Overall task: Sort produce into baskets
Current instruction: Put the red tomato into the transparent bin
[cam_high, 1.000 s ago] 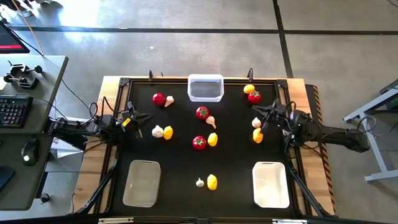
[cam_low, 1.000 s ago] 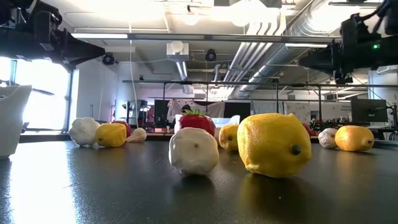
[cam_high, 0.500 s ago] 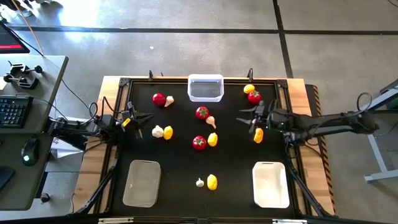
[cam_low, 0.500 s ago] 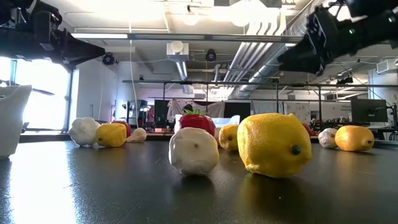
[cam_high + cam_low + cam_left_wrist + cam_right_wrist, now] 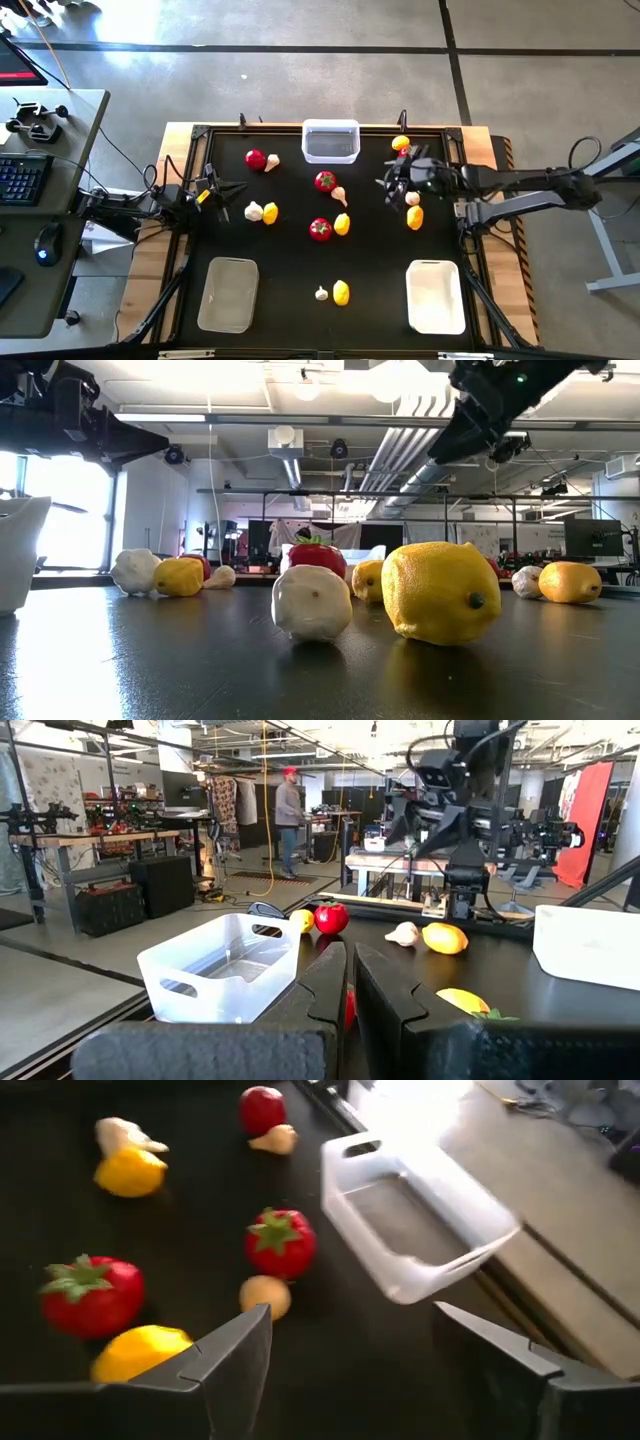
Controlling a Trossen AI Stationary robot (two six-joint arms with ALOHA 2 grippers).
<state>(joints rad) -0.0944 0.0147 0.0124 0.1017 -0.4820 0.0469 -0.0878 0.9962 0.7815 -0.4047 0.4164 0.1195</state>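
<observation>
Tomatoes, lemons and garlic bulbs lie scattered on the black table top. A tomato (image 5: 325, 181) rests beside a garlic bulb (image 5: 340, 195), and a lemon (image 5: 415, 217) lies near the right edge. The clear basket (image 5: 330, 141) stands at the far middle, the beige basket (image 5: 229, 294) at the near left and the white basket (image 5: 435, 296) at the near right. My right gripper (image 5: 390, 183) hangs open above the table, right of the middle tomato (image 5: 280, 1243), with nothing between its fingers (image 5: 235, 1355). At the left edge, my left gripper (image 5: 225, 188) waits shut and level.
More produce lies around: a tomato (image 5: 255, 159) with garlic at the far left, a garlic bulb (image 5: 253, 211) beside a lemon, a tomato (image 5: 319, 229) beside a lemon in the middle, and a garlic bulb (image 5: 320, 293) with a lemon (image 5: 341, 292) near the front edge.
My right gripper has risen and gone from the table's right edge toward the middle. It has tipped from level to slanting downward, and its fingers have opened wide. No produce has moved.
</observation>
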